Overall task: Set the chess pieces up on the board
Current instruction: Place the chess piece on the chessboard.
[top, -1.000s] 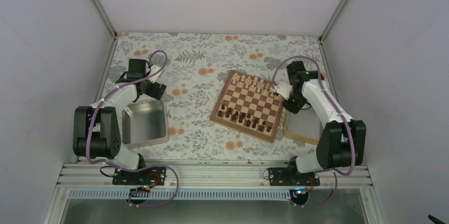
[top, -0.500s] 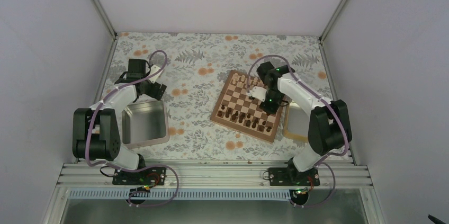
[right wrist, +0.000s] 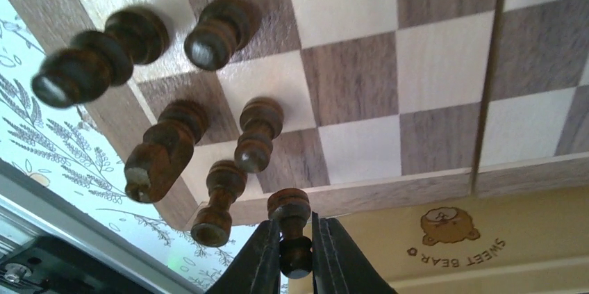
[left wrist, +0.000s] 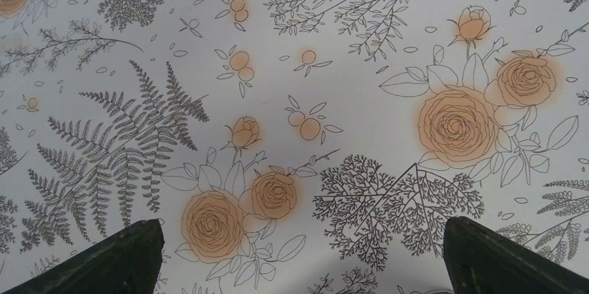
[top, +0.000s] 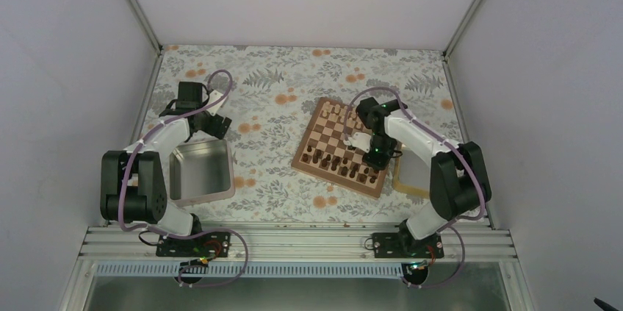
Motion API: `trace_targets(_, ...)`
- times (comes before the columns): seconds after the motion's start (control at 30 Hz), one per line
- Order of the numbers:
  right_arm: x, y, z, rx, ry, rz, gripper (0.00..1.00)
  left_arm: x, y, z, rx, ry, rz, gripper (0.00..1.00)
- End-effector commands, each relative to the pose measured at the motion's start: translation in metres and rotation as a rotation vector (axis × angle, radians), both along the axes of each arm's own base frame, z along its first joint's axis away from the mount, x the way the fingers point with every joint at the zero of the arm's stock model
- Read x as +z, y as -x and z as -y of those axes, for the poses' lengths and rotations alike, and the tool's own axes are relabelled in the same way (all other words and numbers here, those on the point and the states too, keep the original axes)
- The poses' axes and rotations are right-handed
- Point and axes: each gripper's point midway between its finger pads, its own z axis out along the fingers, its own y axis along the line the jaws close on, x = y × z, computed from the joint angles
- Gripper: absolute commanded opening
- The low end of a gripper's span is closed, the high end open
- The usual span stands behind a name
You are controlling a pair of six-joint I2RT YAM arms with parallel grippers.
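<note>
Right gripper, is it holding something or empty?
Holding: the right gripper fingers pinch a dark brown chess piece between them.

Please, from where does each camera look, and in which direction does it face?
Top external: above and behind the arms, looking down on the square wooden chessboard and flowered tablecloth; both arms show.
Left wrist: facing down at the tablecloth; the left gripper, open, shows two dark fingertips.
Right wrist: close above the chessboard's corner; the right gripper clamps a dark brown wooden chess piece.
Shared: top and right wrist both see the chessboard.
</note>
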Motion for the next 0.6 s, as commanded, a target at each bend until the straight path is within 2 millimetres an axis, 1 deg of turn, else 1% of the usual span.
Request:
trace_targets(0.0,0.0028,0.0078,0.0048,-0.015,0.016,0.011,0.13,0.018,-0.0066,0.0048,-0.02,0.009,0.045,1.0)
trace_targets(0.33,0.0008,0.0063,0.003,-0.018,0.01,0.013,0.13,0.0177,-0.0057,0.0044,-0.018,0.007,0.046,1.0)
trace_targets(0.57,-0.0012,0.0045,0.002,-0.02,0.01,0.013,0.15,0.0176,-0.0057,0.0046,-0.019,0.008,0.047,1.0)
